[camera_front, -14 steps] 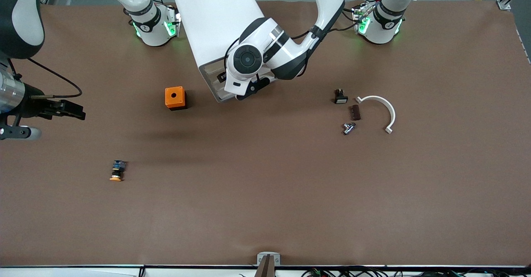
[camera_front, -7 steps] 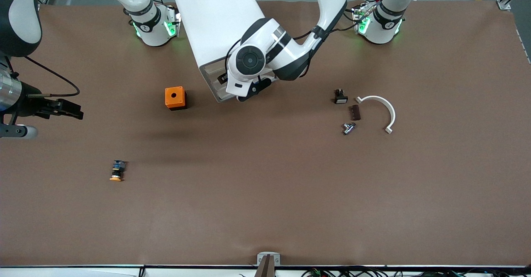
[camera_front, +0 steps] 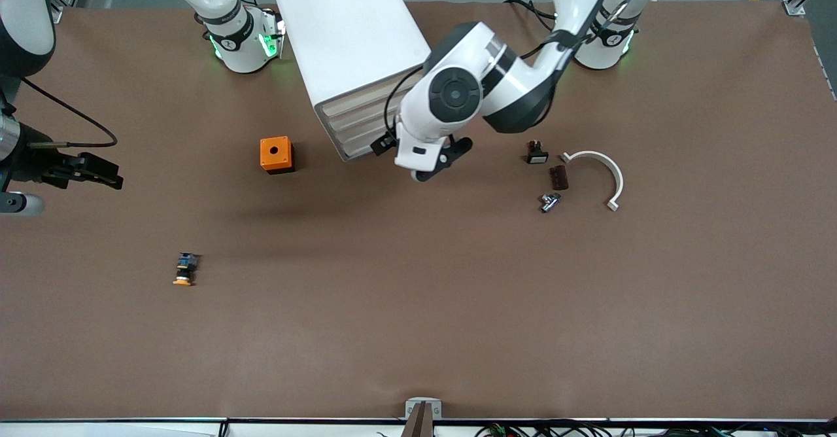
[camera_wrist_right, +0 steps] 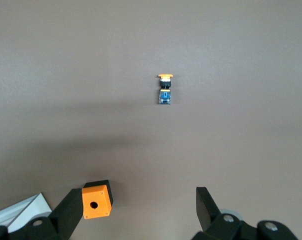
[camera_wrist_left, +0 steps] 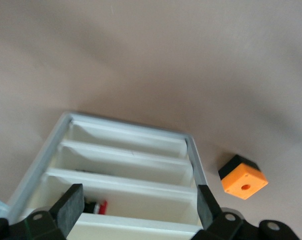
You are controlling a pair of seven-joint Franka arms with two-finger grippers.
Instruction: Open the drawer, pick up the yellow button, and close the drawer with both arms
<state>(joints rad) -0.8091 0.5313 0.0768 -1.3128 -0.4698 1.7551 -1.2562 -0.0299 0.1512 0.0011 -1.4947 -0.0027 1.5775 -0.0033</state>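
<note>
Drawer (camera_front: 356, 100) reads shut and button (camera_front: 185, 271) lies on the desk away from the cabinet (camera_front: 346, 38), so I judge the job finishing: left hand (camera_front: 437, 162) released before its front, right hand (camera_front: 98, 170) released, waiting; next, retreat.

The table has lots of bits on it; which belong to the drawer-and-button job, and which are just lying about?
Job: top drawer, button, left gripper, right gripper.
Lying about: orange cube, black part, brown piece, metal fitting, white arc.
</note>
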